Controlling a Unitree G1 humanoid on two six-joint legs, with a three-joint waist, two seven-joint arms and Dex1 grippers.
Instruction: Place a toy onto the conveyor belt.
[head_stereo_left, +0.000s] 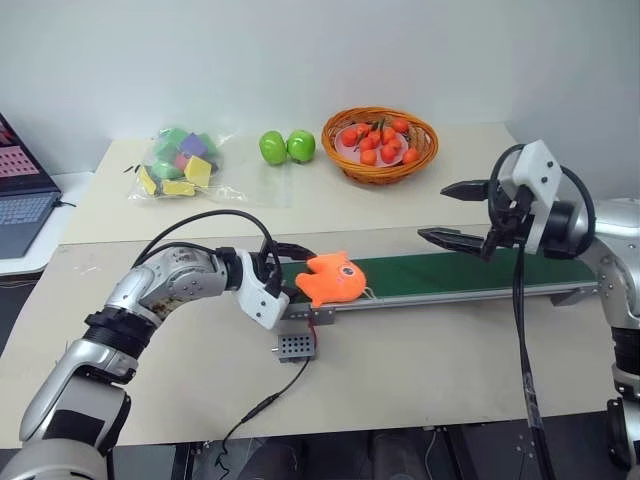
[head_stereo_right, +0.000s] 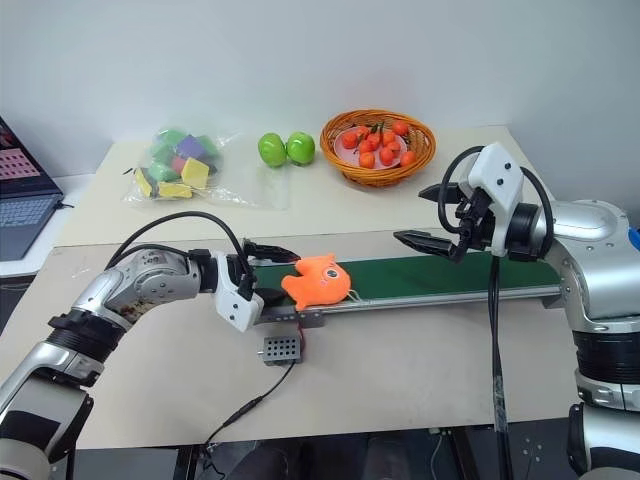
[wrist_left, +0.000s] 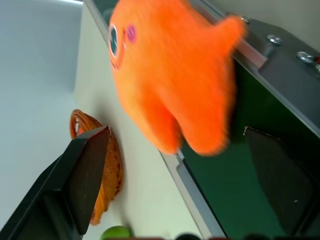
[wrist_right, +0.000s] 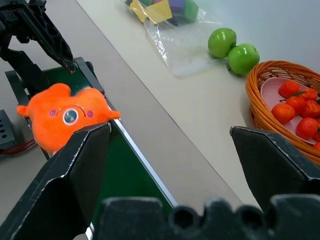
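The toy (head_stereo_left: 334, 279) is seen resting on the left end of the conveyor belt (head_stereo_left: 470, 272), apparently overhanging its near frame. It is judged light, soft and squashy, best pinched across its plump body. The left gripper (head_stereo_left: 282, 268) is spread wide around it, and the right gripper (head_stereo_left: 457, 213) is held open above the belt.

Orange toy (wrist_right: 65, 120) on green conveyor belt (wrist_right: 122, 172) end, wide-spread right gripper (wrist_right: 172, 165) above.

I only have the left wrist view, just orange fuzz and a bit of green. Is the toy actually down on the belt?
Observer: Yes, the toy sits on the conveyor belt's left end, the left gripper open beside it.
Operator: Where's the other arm?
Observer: The right gripper is open above the belt's right part, holding nothing.
Operator: Anything near the belt's front?
Observer: A small grey box on the table, wired to the belt.
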